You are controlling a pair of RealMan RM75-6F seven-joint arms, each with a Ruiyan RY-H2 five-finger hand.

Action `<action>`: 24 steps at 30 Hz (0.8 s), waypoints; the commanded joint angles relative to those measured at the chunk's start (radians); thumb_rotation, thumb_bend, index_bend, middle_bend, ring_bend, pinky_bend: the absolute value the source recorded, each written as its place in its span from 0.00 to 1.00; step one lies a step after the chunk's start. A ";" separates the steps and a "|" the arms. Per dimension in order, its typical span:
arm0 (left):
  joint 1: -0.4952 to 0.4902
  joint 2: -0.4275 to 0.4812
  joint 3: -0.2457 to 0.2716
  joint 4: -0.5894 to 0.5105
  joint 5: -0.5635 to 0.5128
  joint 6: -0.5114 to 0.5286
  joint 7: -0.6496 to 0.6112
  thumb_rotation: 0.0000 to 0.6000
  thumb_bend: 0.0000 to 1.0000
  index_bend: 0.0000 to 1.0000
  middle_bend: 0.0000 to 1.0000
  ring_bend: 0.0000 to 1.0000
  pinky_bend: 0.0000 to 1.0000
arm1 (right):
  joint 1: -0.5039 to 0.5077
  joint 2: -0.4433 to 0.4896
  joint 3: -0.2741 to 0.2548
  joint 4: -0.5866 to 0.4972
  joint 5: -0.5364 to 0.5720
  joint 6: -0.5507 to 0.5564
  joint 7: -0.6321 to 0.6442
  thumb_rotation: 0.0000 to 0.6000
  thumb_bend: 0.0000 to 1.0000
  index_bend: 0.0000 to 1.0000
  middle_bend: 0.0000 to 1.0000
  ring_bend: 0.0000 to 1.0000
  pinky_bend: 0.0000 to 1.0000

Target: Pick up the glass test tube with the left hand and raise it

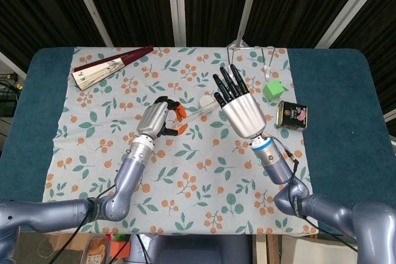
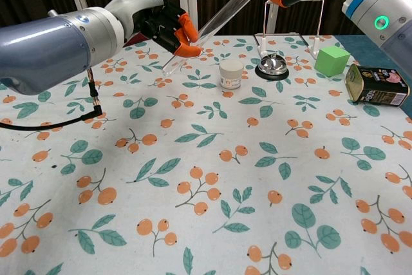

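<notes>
Held slanted above the patterned tabletop (image 2: 212, 223), the glass test tube (image 2: 222, 17) is gripped near its lower end by the left robot hand (image 2: 168, 29), while the right robot hand (image 1: 238, 104) hovers nearby with fingers spread, holding nothing.

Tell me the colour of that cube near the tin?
Green. The cube shows best in the chest view, left of the tin.

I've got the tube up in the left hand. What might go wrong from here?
The left hand pinches the test tube near its lower end, so the long upper part may pivot or slip. Its top sits close to the right hand, risking a knock. A dropped tube would likely land near the small jar and bell.
</notes>
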 commanded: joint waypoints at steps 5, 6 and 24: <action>-0.003 -0.001 -0.005 -0.003 -0.003 0.004 -0.005 1.00 0.68 0.67 0.74 0.25 0.11 | -0.004 0.004 -0.005 -0.003 -0.002 -0.001 -0.005 1.00 0.46 0.70 0.22 0.00 0.00; -0.004 -0.001 -0.005 -0.004 -0.003 0.004 -0.006 1.00 0.68 0.67 0.74 0.25 0.11 | -0.004 0.004 -0.005 -0.003 -0.003 -0.001 -0.006 1.00 0.46 0.69 0.22 0.00 0.00; -0.005 0.000 -0.006 -0.007 0.000 0.014 -0.017 1.00 0.68 0.67 0.74 0.25 0.11 | -0.014 0.020 -0.007 -0.026 0.005 -0.013 -0.030 1.00 0.46 0.34 0.14 0.00 0.00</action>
